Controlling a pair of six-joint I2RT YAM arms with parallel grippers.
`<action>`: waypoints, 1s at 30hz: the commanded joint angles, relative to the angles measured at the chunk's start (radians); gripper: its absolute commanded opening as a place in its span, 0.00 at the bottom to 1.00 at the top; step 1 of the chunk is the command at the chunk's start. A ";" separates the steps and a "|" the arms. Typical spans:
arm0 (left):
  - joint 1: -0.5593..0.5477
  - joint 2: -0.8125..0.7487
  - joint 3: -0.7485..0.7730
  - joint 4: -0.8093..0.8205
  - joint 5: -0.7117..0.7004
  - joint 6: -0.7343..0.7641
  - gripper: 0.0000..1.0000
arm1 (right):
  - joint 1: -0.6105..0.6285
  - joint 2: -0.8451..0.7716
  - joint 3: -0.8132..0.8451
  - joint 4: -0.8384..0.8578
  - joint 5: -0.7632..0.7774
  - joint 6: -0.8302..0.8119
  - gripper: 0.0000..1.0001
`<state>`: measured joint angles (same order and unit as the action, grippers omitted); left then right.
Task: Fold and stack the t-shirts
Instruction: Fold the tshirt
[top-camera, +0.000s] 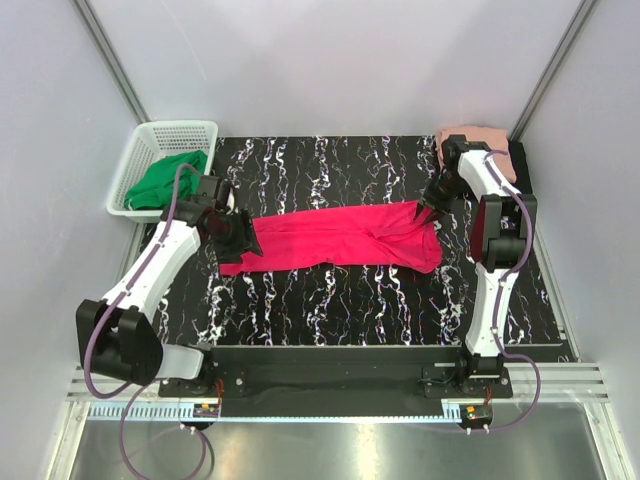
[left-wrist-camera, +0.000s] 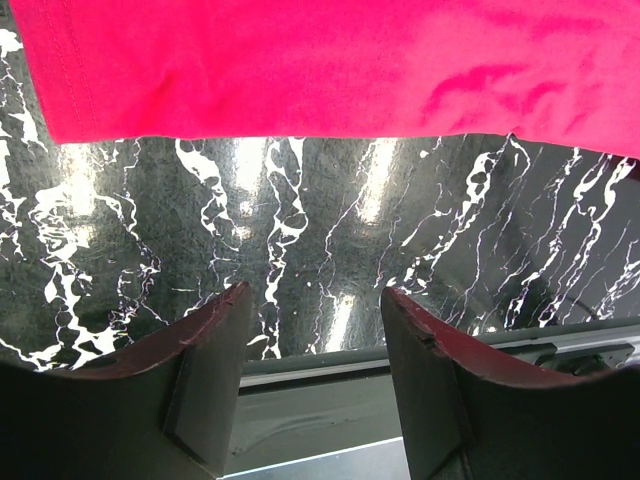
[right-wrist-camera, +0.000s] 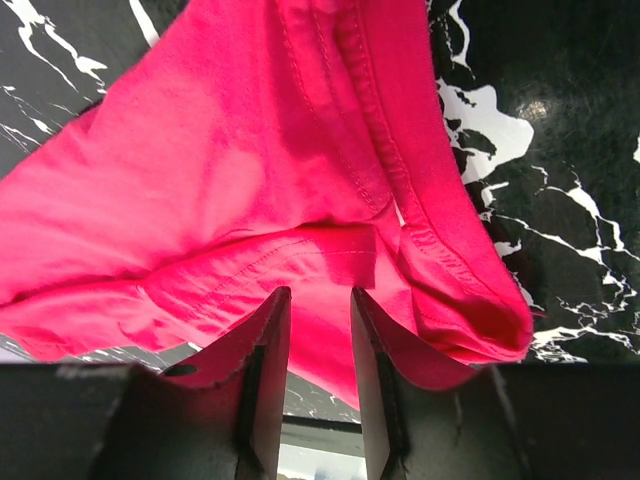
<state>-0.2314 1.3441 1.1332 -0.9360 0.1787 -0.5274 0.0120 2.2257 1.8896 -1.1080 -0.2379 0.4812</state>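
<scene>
The crimson t-shirt (top-camera: 335, 240) is lying stretched across the surface (top-camera: 330, 300), looking soft, light and limp. The right end effector (top-camera: 432, 208) is part open over its bunched end. The left end effector (top-camera: 243, 233) is gaping empty beside the opposite hem, probably the best place for it to take hold.

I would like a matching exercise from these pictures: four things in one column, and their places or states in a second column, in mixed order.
Things:
1. crimson-pink t-shirt
2. green cloth
3. salmon-pink t-shirt
4. left gripper

Places or states:
A. far right corner of the table
B. inside the white basket
C. stretched across the middle of the table
D. open, holding nothing

Pairs: 1-C, 2-B, 3-A, 4-D
</scene>
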 joint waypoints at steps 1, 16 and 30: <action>0.001 0.009 0.037 0.023 -0.022 0.012 0.59 | -0.004 0.000 0.045 -0.049 -0.014 -0.023 0.38; 0.000 0.056 0.057 0.032 -0.027 0.018 0.57 | -0.006 -0.054 -0.053 -0.053 -0.017 -0.030 0.38; 0.001 0.053 0.059 0.034 -0.039 0.021 0.57 | -0.004 0.048 0.048 -0.081 -0.032 -0.030 0.38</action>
<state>-0.2314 1.4033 1.1561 -0.9257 0.1562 -0.5209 0.0109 2.2505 1.8984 -1.1599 -0.2554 0.4633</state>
